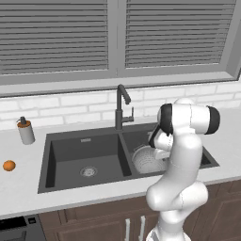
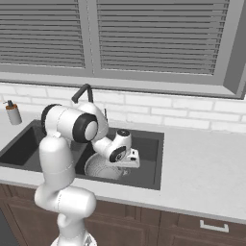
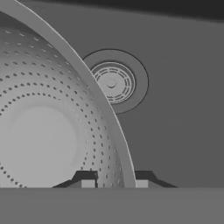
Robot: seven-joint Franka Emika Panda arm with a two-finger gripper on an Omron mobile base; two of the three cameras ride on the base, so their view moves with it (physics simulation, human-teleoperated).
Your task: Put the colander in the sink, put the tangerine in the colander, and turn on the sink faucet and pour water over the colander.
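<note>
The colander (image 1: 148, 160) is sitting in the right basin of the sink (image 1: 70, 136), and my fingers (image 3: 114, 183) are pinching its rim, one tip inside the bowl and one outside. Going left to right in the left base view: the tangerine (image 1: 9, 165) is lying on the table (image 1: 19, 188) well to the left of the sink, apart from everything. Behind it, the soap dispenser (image 1: 26, 131) is standing upright near the wall. The left basin is showing its round drain (image 1: 88, 172). The sink faucet (image 1: 122, 107) is rising behind the divider between the basins. In the hand view, the right basin's drain (image 3: 113, 82) is lying just beside the colander's edge, on the bare dark floor.
</note>
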